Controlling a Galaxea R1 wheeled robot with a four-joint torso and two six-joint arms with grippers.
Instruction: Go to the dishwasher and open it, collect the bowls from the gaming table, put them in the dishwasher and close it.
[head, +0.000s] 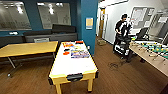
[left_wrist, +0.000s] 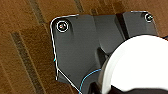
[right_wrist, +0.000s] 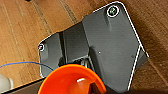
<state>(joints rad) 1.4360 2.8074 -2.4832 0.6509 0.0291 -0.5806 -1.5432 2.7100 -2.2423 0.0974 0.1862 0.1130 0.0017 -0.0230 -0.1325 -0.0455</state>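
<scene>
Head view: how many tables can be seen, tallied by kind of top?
White-topped table with yellow edge: 1
Yellow-topped table: 1
Table-football table with green field: 1
Total: 3

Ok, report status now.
Orange bowl close at right wrist, grip unclear. White round object at left wrist. Gaming table ahead, person beyond at right.
</scene>
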